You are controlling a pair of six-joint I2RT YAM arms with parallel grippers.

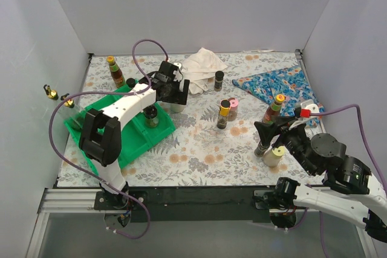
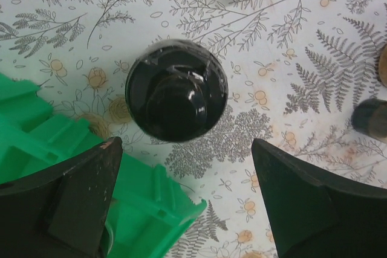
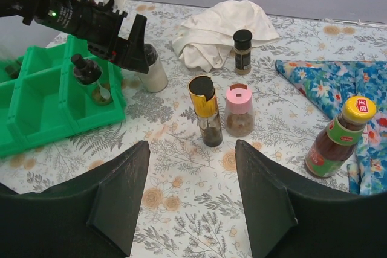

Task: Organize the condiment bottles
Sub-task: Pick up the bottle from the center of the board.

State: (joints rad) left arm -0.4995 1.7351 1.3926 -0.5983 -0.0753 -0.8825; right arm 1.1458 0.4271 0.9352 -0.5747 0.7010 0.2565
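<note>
Bottle (image 2: 176,90): round, glossy, black-capped

condiment bottles (image 1: 224,113) 12 | green tray (image 1: 130,143) 1 | cloths (image 1: 202,64) 2

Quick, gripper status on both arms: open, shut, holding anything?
Left gripper: open, holding nothing, poised over a black-capped jar.
Right gripper: open, empty.
</note>
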